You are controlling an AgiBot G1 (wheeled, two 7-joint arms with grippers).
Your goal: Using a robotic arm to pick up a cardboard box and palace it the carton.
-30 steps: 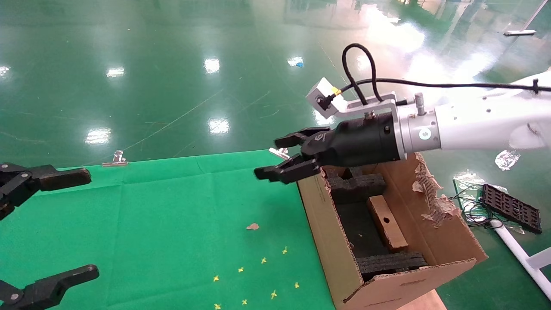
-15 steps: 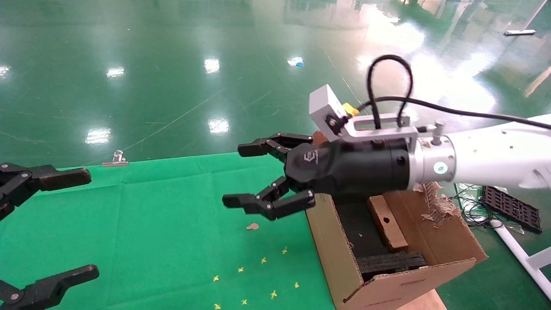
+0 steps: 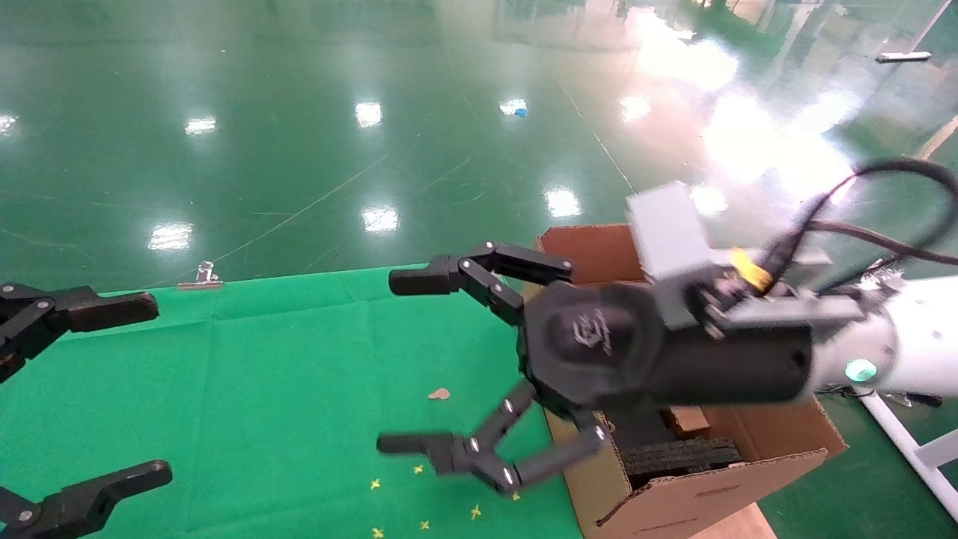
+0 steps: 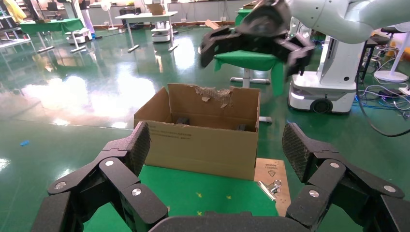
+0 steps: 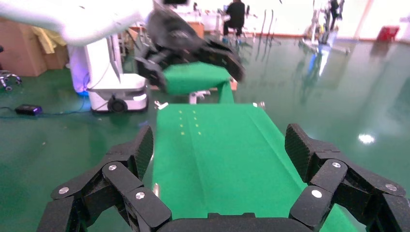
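The robotic arm on my right (image 3: 920, 344) reaches in from the right, its black wrist hanging over the carton (image 3: 591, 251). Its gripper (image 3: 404, 363) is open wide and empty above the green cloth, just left of the carton. The carton stands at the table's right end with black foam (image 3: 673, 453) inside; it also shows in the left wrist view (image 4: 203, 140). Only one end of the small cardboard box (image 3: 685, 421) shows inside the carton, under the wrist. My left gripper (image 3: 150, 389) is open and empty at the far left.
Green cloth (image 3: 299, 359) covers the table, with yellow marks (image 3: 419, 469) and a cardboard scrap (image 3: 439, 394). A metal clip (image 3: 200, 275) sits on the far edge. A white pipe frame (image 3: 902, 442) stands on the floor at the right. A wooden board with a clip (image 4: 270, 181) lies beside the carton.
My right arm has swung from the carton's far side up and nearer. Its gripper has turned, and the wrist now hides most of the carton's inside. The left gripper has not moved.
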